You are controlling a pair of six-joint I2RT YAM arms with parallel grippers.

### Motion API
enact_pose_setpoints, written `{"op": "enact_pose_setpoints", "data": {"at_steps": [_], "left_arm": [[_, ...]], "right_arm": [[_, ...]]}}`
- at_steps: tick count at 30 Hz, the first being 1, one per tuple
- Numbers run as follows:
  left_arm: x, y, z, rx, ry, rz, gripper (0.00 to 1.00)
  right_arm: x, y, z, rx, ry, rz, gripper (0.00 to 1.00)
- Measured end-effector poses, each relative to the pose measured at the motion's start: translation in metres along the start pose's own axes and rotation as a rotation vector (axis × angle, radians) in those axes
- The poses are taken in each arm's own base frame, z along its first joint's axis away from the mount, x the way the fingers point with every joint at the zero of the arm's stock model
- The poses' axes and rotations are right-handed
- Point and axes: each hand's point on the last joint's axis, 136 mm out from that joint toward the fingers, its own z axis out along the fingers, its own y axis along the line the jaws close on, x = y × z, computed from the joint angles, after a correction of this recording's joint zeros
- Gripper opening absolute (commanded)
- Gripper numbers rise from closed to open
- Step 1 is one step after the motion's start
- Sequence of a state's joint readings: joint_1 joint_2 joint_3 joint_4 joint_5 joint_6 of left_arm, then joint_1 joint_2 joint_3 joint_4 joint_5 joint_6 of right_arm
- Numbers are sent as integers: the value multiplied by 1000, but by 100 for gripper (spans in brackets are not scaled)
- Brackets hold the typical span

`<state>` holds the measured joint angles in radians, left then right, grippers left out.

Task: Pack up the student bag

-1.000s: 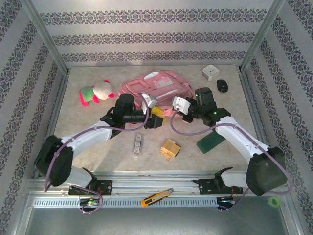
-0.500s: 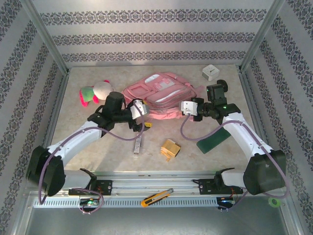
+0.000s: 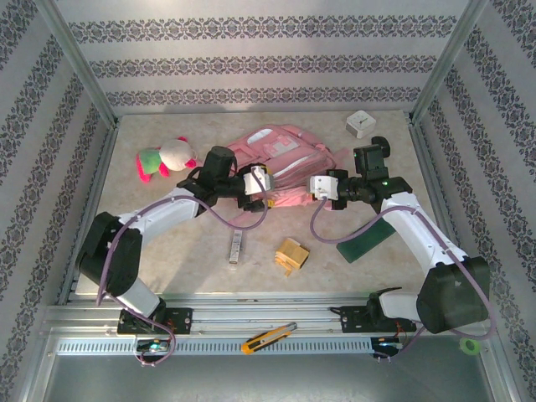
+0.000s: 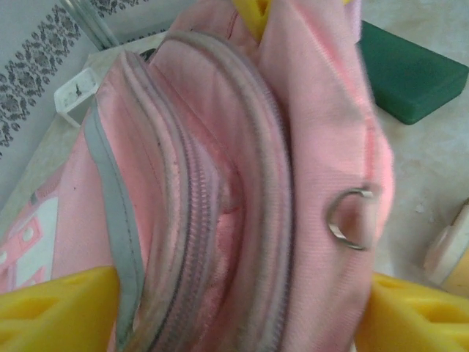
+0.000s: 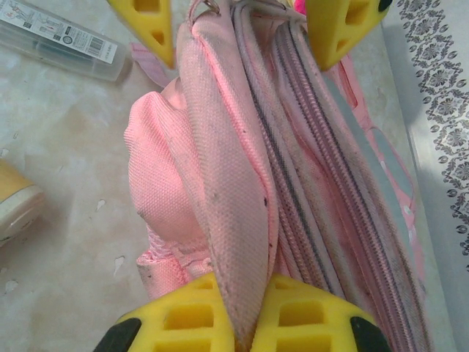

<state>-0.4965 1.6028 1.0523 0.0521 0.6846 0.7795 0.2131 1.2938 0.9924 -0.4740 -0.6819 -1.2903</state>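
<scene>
marble tabletop [image 3: 167, 251], frame centre: right gripper [image 5: 245, 323] pinches student bag [image 3: 285, 151] fabric; left gripper [image 4: 234, 315] straddles its zipper, grip unclear; plush toy [image 3: 163, 157] not yet packed.

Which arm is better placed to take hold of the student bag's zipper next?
Left, probably: the left tool stands open astride the zipper; the right tool is shut on the student bag's fabric.

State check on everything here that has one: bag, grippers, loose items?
student bag: lying on the table, zips in view look closed.
left gripper: jaws apart astride the bag's top edge; grip unclear.
right gripper: shut on a fold of the bag.
green case: closed, flat.
plush toy: lying on its side.
clear case: lying flat.
</scene>
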Motion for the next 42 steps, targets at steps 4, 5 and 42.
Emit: {"op": "enact_pose_setpoints", "data": {"at_steps": [4, 5, 42], "left_arm": [[4, 1, 2, -1, 15, 39, 80], [6, 1, 2, -5, 22, 48, 81], [13, -26, 0, 116, -7, -485, 0]], "right_arm": [[2, 2, -1, -7, 5, 11, 0], [3, 2, -1, -8, 6, 13, 0], [-84, 29, -56, 390, -92, 1075, 43]]}}
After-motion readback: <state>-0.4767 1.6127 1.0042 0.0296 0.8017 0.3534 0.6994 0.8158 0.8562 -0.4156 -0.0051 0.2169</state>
